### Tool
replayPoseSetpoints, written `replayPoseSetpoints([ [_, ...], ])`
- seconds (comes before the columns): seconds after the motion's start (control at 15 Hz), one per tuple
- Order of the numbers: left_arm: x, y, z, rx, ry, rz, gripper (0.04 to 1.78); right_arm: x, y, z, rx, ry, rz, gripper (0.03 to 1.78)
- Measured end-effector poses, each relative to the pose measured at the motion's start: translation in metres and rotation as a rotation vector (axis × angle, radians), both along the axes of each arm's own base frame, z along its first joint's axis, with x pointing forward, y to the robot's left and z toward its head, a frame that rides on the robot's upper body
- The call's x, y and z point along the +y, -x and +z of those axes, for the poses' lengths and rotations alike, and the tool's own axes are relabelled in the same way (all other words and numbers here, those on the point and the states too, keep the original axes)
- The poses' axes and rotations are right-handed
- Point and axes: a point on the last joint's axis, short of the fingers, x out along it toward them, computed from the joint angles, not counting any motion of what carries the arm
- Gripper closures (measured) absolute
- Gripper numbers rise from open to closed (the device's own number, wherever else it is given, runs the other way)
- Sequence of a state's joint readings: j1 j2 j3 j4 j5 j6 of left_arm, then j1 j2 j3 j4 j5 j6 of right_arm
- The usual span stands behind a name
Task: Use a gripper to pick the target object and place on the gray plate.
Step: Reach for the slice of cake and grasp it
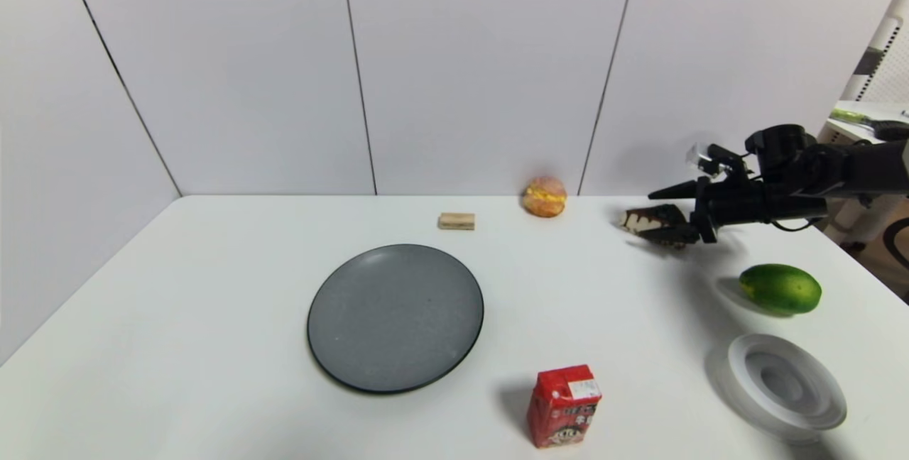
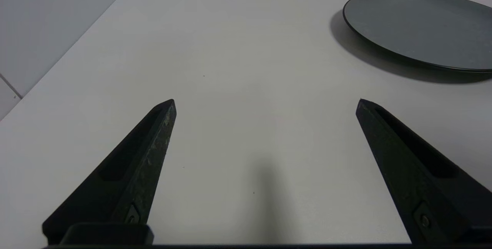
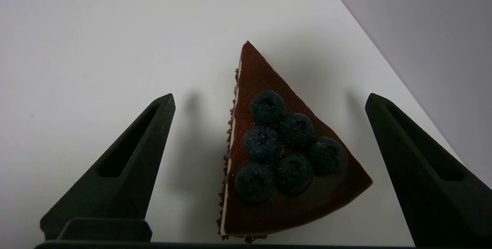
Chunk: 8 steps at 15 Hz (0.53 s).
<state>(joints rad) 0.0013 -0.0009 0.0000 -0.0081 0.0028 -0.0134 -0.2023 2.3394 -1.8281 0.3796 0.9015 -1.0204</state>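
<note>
The cake slice (image 1: 643,220), a wedge with a dark chocolate top and several blueberries, lies on the white table at the back right. In the right wrist view the cake slice (image 3: 276,153) sits between the two black fingers with clear gaps on both sides. My right gripper (image 1: 664,215) is open and straddles the slice without touching it. The gray plate (image 1: 395,316) lies at the table's middle; the plate (image 2: 419,28) also shows in the left wrist view. My left gripper (image 2: 265,103) is open and empty over bare table beside the plate, out of the head view.
A round orange bun (image 1: 545,196) and a tan wafer block (image 1: 456,221) sit at the back. A green fruit (image 1: 780,288) and a white ringed disc (image 1: 785,383) lie at the right. A red carton (image 1: 563,404) stands at the front.
</note>
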Motion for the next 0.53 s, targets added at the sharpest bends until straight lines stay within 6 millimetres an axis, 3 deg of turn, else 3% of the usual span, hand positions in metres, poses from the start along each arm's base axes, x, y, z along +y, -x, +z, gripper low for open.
replayPoseSetpoints([
  [0.53,0.0000,0.0000,0.0000,0.000,0.000,0.000,0.13,-0.0012,-0.0040,-0.0108,0.036,0.037,-0.031,0.10],
])
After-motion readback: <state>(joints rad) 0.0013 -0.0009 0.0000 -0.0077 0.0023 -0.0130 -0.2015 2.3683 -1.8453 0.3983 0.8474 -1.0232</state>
